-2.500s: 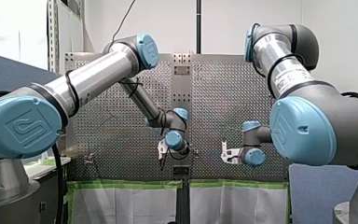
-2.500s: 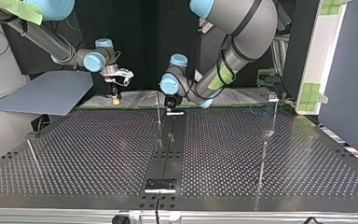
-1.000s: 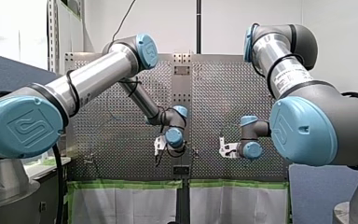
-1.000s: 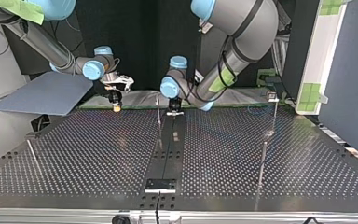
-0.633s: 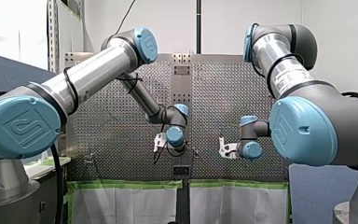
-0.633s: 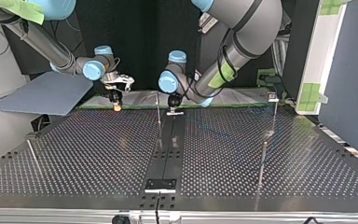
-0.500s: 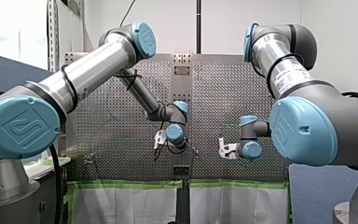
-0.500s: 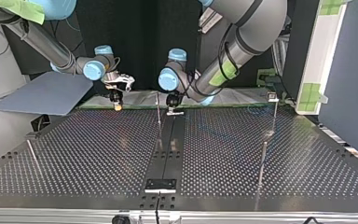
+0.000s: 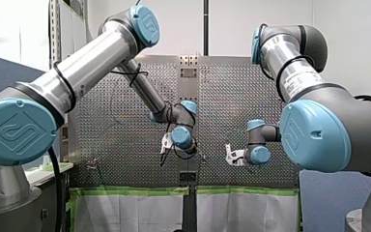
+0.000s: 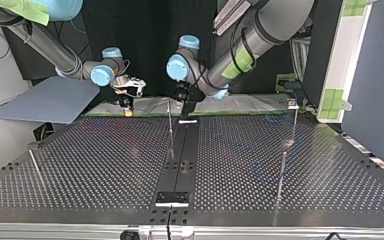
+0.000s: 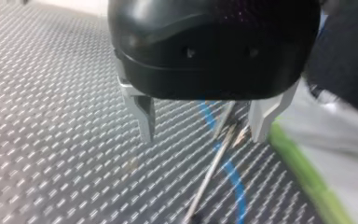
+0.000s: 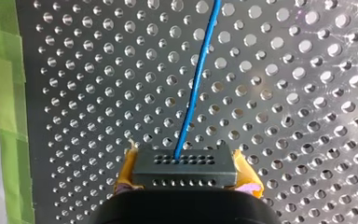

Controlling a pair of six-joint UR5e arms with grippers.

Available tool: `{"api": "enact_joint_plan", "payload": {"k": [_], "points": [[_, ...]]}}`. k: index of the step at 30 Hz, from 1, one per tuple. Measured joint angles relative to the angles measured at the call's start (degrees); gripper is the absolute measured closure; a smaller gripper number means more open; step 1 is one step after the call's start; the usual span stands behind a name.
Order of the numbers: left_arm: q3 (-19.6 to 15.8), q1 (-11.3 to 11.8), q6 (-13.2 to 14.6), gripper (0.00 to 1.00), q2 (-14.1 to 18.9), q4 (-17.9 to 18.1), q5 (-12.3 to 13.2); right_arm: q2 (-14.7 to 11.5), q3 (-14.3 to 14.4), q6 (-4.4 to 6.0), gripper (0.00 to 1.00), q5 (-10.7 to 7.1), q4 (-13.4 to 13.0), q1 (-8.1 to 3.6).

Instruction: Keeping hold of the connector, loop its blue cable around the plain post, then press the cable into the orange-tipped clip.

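Observation:
In the right wrist view my right gripper (image 12: pixel 185 181) is shut on a dark grey connector (image 12: pixel 185 168), one yellow pad (image 12: pixel 126 170) on each side. Its blue cable (image 12: pixel 196 79) runs away over the perforated plate. My left gripper (image 11: pixel 204 137) hangs open above the plate, metal fingers (image 11: pixel 144 114) apart, nothing held. Ahead of it lie the blue cable (image 11: pixel 230 170) and a thin metal post (image 11: pixel 212 168). In the top view my right gripper (image 10: pixel 128 111) is left of the thin post (image 10: pixel 170 122), and my left gripper (image 10: pixel 182 102) is just right of it. No orange-tipped clip can be made out.
More thin posts stand on the plate (image 10: pixel 105 160) at the top view's right (image 10: pixel 281 175) and left (image 10: pixel 35 167); another at the back right (image 10: pixel 294 117) carries a small fitting. A dark rail (image 10: pixel 180 160) runs down the middle. Green tape edges the plate's far side.
My left gripper has lifted away from the plate beside the thin post, its arm swinging higher. My right gripper has crept slightly toward the middle, still holding the connector.

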Motion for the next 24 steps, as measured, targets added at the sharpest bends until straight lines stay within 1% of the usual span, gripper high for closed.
{"api": "enact_joint_plan", "payload": {"k": [4,8,12,18,24], "points": [[-2.03,-1.76,-0.51,0.0,-0.03,0.35,-0.18,0.0,-0.01,0.04,1.0,0.01,0.15,0.04],[-4.2,-3.86,-2.04,0.0,-0.04,1.84,-1.1,0.0,-0.02,0.13,1.0,-0.03,0.27,0.05],[-6.31,-5.48,-3.34,0.0,-0.07,2.56,-0.47,-0.01,-0.02,0.27,1.0,-0.08,0.41,0.04],[-9.25,-5.84,-4.29,0.0,-0.11,3.17,0.07,0.0,-0.02,0.32,1.0,-0.18,0.5,0.04],[-9.36,-5.24,-5.36,0.0,-0.2,5.24,0.31,-0.01,-0.02,0.33,1.0,-0.2,0.72,0.05]]}}
